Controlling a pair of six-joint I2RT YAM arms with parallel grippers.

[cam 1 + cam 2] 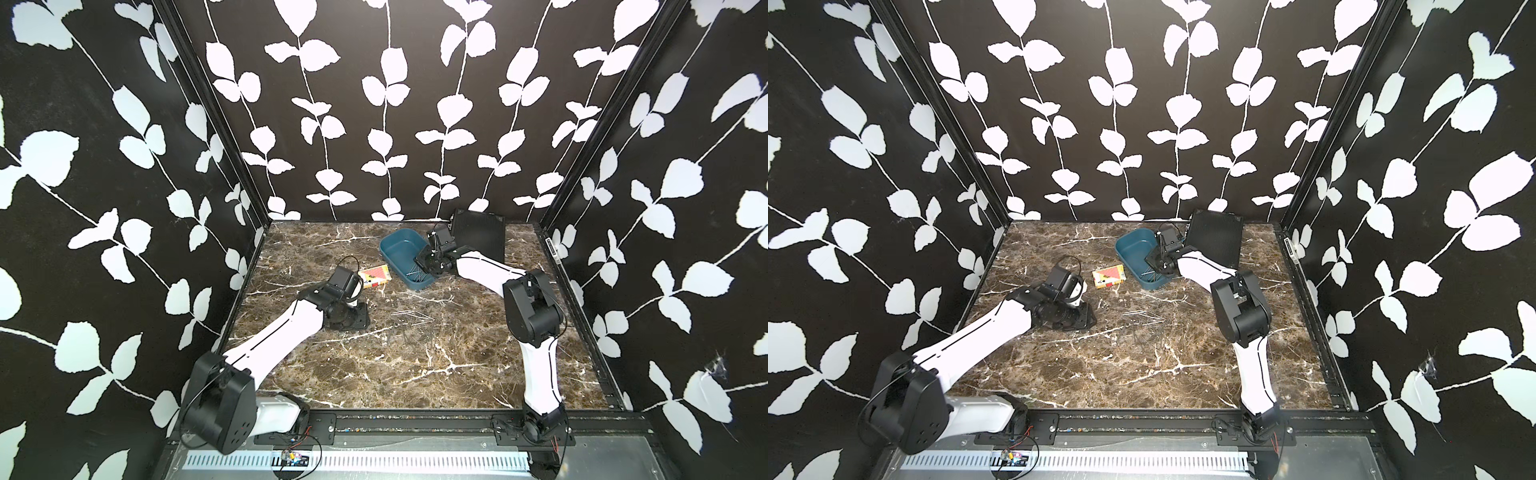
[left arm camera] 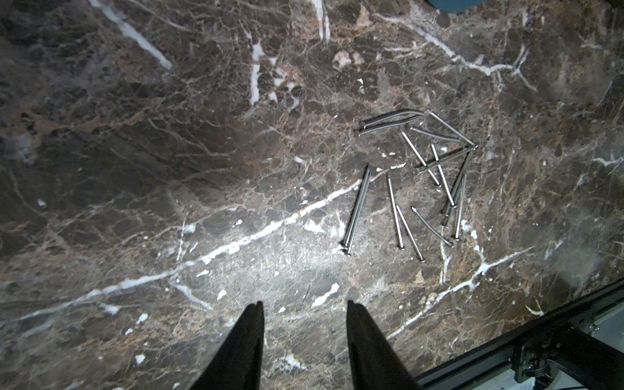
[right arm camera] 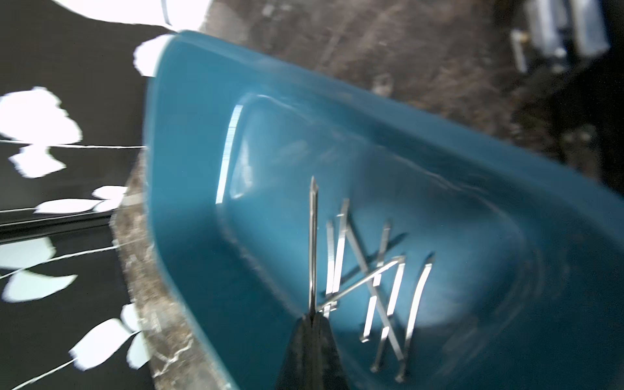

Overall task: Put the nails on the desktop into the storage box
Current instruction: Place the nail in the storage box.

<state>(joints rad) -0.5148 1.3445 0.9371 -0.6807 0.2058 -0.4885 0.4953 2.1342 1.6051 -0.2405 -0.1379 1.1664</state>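
The desktop (image 1: 374, 374), hard brown marble, gives nothing to dig under, so anything lying flat on it must be pinched from above. At its far side sits the storage box (image 1: 401, 253), a smooth teal tub with low walls that looks easy to drop things into. The right gripper (image 3: 313, 315) hangs over the box interior with its jaws pressed together on a single nail (image 3: 313, 236). The nail's pointed end sticks out beyond the tips, and it seems to be held near the head, though motion blur in the right wrist view makes that uncertain. The left gripper (image 2: 304, 307) hovers low over bare marble with its jaws spread and nothing between them, a short way from the loose scatter. Some nails (image 3: 374, 287) already lie criss-crossed on the box floor, while the rest (image 2: 415, 182) lie on the desktop near its middle, several of them overlapping. These are probably light, stiff and slick, and so thin that the pads must close squarely across the shank. A hold near mid-length should keep a nail from swivelling. The side-by-side pair (image 2: 356, 209) at the scatter's edge looks the cleanest pick, since crossed nails may drag their neighbours along.
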